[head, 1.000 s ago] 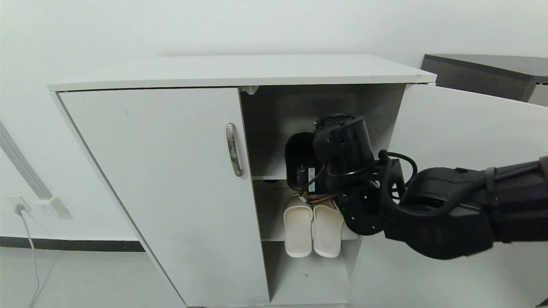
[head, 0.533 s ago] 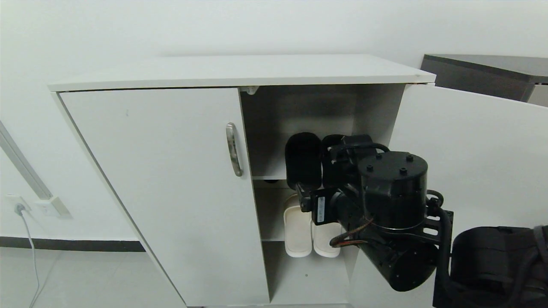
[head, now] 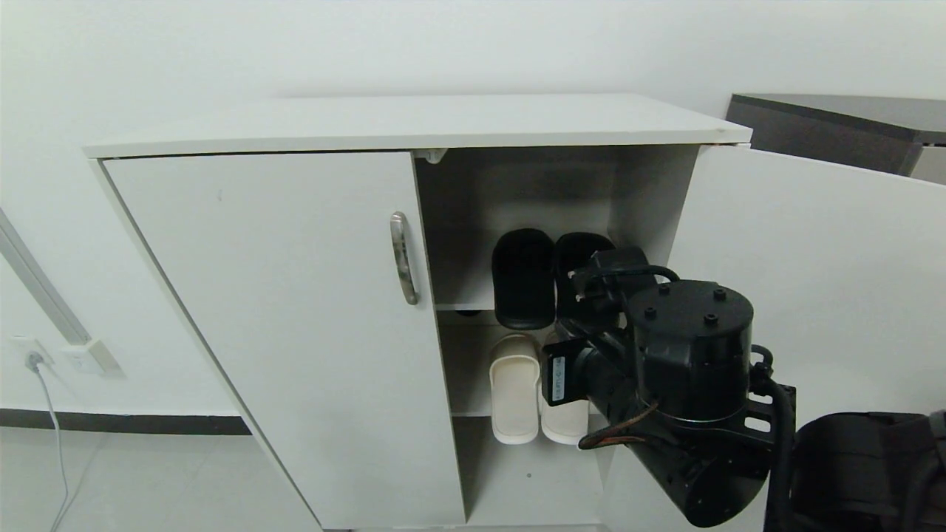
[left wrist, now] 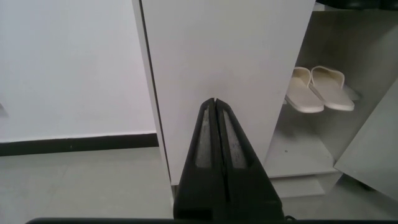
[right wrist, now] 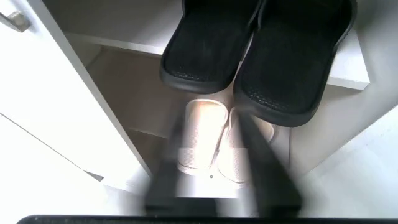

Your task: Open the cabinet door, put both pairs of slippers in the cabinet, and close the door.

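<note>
Black slippers (head: 523, 279): matte, side by side, overhanging upper shelf (head: 462, 304). Cream slippers (head: 515, 388): paired on lower shelf (head: 465, 410). Left gripper (left wrist: 214, 146) jaws together; right gripper (right wrist: 214, 165) jaws nearly together, empty.

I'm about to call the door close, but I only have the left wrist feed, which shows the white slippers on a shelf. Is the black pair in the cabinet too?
Observer: Yes. The black slippers lie side by side on the upper shelf, directly above the white slippers.
Operator: Is the right gripper carrying anything?
Observer: No. The right gripper is nearly shut with nothing between its fingers, just in front of the black pair.
Operator: And the right door?
Observer: The right door stands wide open, swung out past the right arm.
</note>
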### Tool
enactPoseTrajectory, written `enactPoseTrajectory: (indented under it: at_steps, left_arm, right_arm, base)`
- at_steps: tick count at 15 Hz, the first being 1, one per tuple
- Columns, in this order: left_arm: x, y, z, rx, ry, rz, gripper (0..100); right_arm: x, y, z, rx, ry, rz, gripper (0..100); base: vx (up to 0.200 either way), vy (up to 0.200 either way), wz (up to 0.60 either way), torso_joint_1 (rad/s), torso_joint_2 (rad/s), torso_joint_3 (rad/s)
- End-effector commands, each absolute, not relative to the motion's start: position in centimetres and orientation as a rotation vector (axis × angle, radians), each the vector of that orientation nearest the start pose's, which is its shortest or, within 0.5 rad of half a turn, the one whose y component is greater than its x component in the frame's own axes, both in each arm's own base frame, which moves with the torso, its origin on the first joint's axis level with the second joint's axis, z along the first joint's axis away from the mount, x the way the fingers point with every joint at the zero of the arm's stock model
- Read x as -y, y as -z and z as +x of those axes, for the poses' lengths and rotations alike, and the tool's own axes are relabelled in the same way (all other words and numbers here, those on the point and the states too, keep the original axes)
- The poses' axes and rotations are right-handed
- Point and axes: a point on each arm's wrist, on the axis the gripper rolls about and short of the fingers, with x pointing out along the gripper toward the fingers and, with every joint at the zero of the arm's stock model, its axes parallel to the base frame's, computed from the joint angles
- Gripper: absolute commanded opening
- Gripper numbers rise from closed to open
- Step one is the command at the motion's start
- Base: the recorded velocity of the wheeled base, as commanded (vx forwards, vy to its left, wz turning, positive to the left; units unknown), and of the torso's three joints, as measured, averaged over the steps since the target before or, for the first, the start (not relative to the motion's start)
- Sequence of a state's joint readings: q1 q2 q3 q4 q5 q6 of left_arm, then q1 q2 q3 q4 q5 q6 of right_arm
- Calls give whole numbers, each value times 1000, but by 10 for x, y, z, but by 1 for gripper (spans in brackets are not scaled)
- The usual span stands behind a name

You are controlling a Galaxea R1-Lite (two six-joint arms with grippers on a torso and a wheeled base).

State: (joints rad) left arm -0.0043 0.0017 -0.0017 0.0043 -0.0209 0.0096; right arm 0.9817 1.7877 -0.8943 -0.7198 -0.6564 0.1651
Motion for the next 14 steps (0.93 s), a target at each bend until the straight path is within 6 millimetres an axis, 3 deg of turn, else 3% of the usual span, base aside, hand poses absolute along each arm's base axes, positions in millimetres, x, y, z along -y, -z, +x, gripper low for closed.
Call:
enactPoseTrajectory:
  at_steps: [1,7,14]
  left_arm:
    - [0,-75,-23,-4,25,9,0]
    - [0,-75,-23,-5,23,8,0]
    - [0,-75,-23,-5,25,8,0]
  right_arm:
    - [-266,-183,192,-156,-315,25,0]
    - [-266,-173,193,-180,-314,1,0]
    - [-265,-171,192,-185,-311,-8,0]
  base:
    - [0,0,0,0,0,0]
    - [0,0,0,0,0,0]
    - [-200,0,0,3,2,4]
